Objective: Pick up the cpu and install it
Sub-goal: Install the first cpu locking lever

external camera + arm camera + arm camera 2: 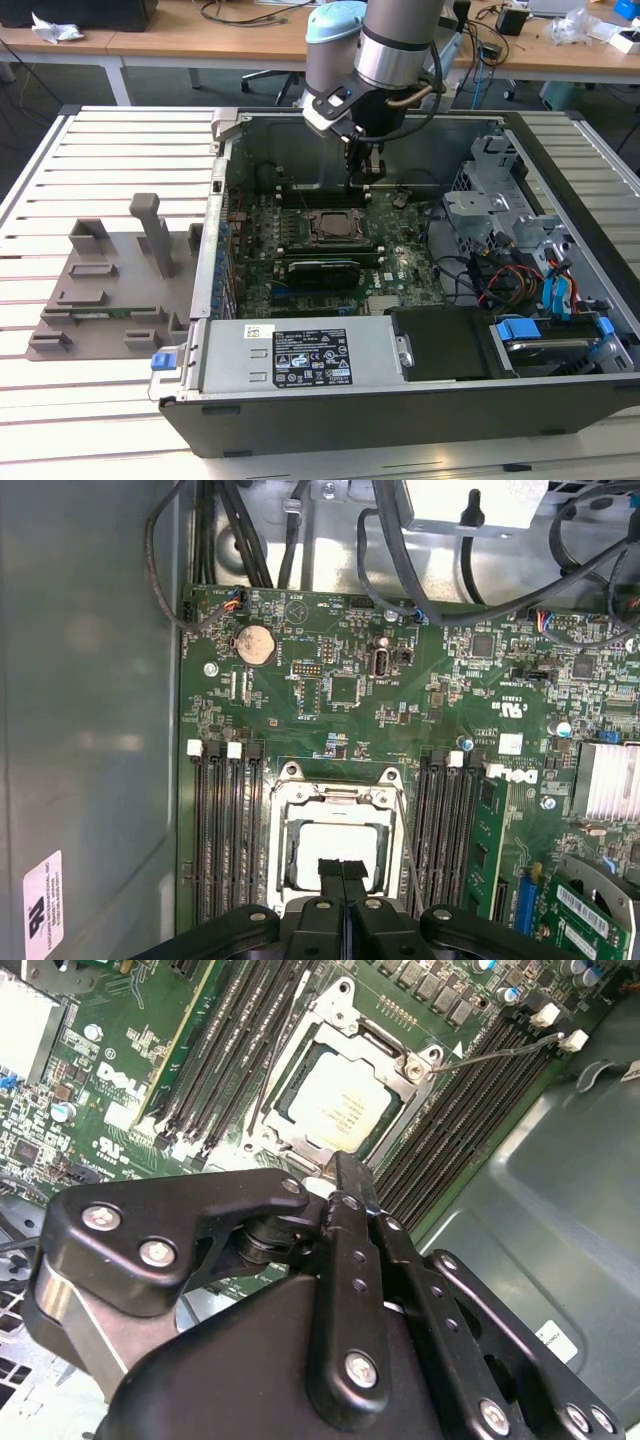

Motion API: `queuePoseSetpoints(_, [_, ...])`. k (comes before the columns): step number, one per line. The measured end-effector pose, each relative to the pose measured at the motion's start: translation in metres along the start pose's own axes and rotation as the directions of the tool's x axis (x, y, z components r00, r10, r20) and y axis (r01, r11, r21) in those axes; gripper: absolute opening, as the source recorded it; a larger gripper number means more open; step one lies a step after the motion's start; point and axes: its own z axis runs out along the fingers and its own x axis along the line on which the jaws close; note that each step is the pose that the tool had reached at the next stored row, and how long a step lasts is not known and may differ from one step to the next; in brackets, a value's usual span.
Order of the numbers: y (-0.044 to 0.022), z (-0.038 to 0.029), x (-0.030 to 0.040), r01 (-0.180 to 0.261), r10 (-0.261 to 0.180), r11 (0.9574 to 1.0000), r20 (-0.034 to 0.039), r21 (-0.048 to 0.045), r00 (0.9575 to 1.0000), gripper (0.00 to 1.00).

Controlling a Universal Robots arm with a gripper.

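Note:
The cpu point(335, 1105) point(308, 845) lies flat inside the dark socket frame point(285, 815) on the green motherboard point(400, 250), its pale silver top showing. In the exterior view the cpu point(335, 226) sits in the middle of the open computer case. My gripper point(362, 176) hangs a little above the board, just behind the socket. In both wrist views my gripper point(352, 1168) point(343, 868) has its two black fingers pressed together with nothing between them, their tips over the socket's edge. A thin wire latch lever point(500, 1050) stands out beside the socket.
Memory slots point(225, 830) flank the socket on both sides. A long black card point(320, 270) lies in front of it, then the silver power supply point(300, 360). Drive cages and cables point(510, 230) fill the exterior view's right. A grey fixture point(110, 270) stands outside the case wall point(215, 200).

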Motion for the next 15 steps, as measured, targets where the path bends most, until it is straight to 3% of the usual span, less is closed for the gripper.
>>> queuePoseSetpoints(5, [0.0000, 0.0000, 0.0000, 0.082, -0.082, 0.9967, 0.0090, -0.0019, 0.9966, 0.11])
queuePoseSetpoints(10, [0.0000, 0.0000, 0.0000, 0.151, -0.151, 0.9885, 0.0168, -0.0029, 0.9883, 0.11])
queuePoseSetpoints(14, [0.0000, 0.0000, 0.0000, 0.215, -0.215, 0.9767, 0.0240, -0.0033, 0.9764, 0.11])
queuePoseSetpoints(15, [0.0000, 0.0000, 0.0000, 0.245, -0.245, 0.9694, 0.0275, -0.0034, 0.9691, 0.11])
